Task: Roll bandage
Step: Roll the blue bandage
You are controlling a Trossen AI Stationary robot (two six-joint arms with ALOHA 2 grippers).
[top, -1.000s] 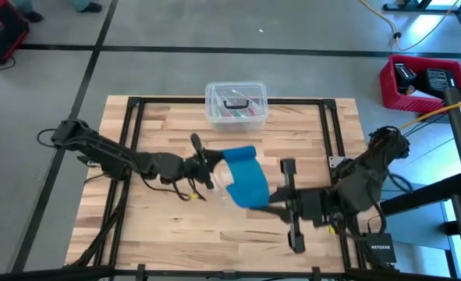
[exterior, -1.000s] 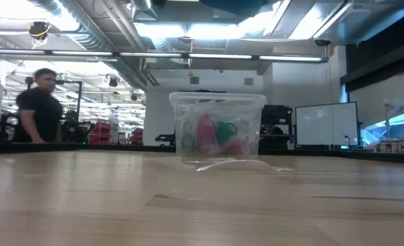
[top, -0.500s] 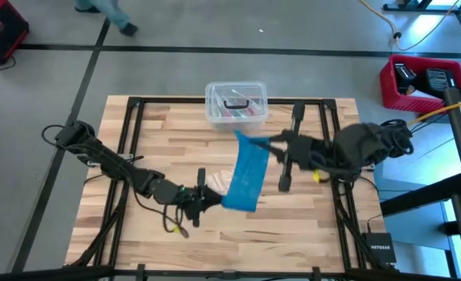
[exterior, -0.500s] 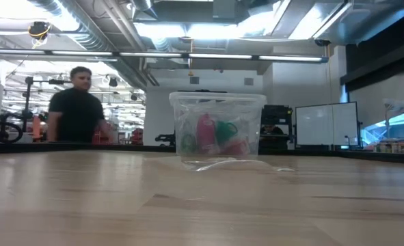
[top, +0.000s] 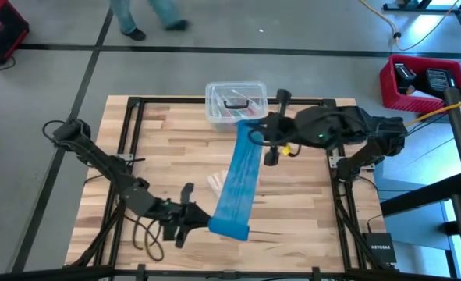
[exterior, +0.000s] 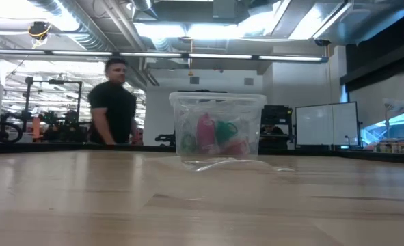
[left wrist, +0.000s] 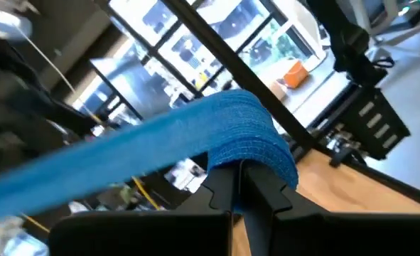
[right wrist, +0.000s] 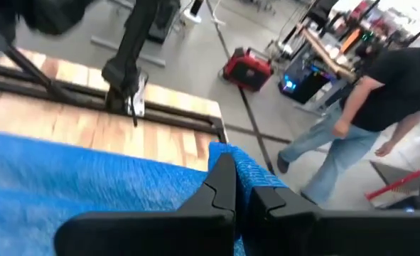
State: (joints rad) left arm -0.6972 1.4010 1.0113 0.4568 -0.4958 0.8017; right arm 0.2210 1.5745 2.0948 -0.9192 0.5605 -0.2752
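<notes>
bandage [top: 239, 181] | bright blue, unrolled flat strip | stretched taut off the desk | runs 12 to 6 o'clock, mid-desk

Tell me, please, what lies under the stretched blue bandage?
Under the bandage, held taut between the left gripper and right gripper, lies the wooden table. A clear plastic bag peeks out, partly covered.

Grey concrete floor [top: 308, 31] surrounded the wooden table [top: 160, 148]; ceiling lights [exterior: 215, 27] glowed overhead, and a person [exterior: 116, 102] walked behind the table's far edge.
</notes>
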